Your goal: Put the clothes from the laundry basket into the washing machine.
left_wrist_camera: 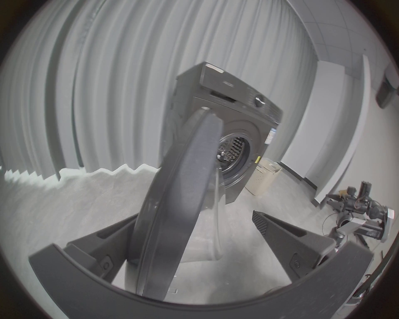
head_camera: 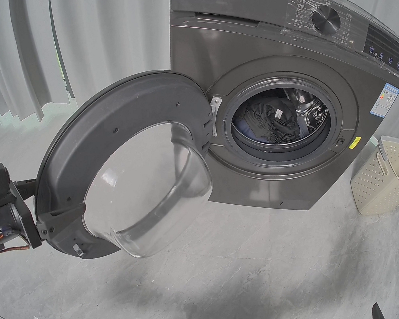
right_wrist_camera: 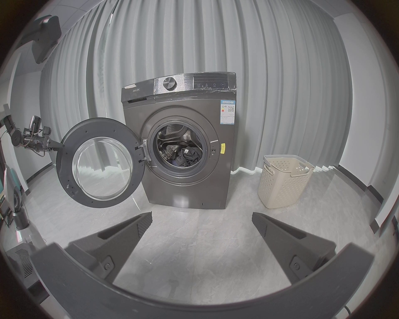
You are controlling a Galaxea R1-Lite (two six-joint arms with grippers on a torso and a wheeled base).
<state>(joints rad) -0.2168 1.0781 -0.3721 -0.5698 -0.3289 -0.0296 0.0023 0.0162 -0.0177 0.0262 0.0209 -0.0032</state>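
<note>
Clothes (head_camera: 271,120): dark heap inside the washing machine (head_camera: 196,50) drum. Far left, left gripper (left_wrist_camera: 195,216) spread wide, straddling the free rim of the open door (head_camera: 120,112) and clamping nothing; hinge lies to its right. Laundry basket (head_camera: 374,188) right of machine, looks empty. Right gripper (right_wrist_camera: 201,216) spread, empty, well apart. Left arm is nearer for closing the door.

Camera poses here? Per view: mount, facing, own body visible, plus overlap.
Head: on the head, forward and down at washing machine and open door; left end effector at door rim, right end effector bottom right.
Left wrist: looks along the door's edge toward the machine; fingers straddle the rim.
Right wrist: faces machine front and laundry basket; fingers open.
Shared: all show machine, door, basket.
</note>
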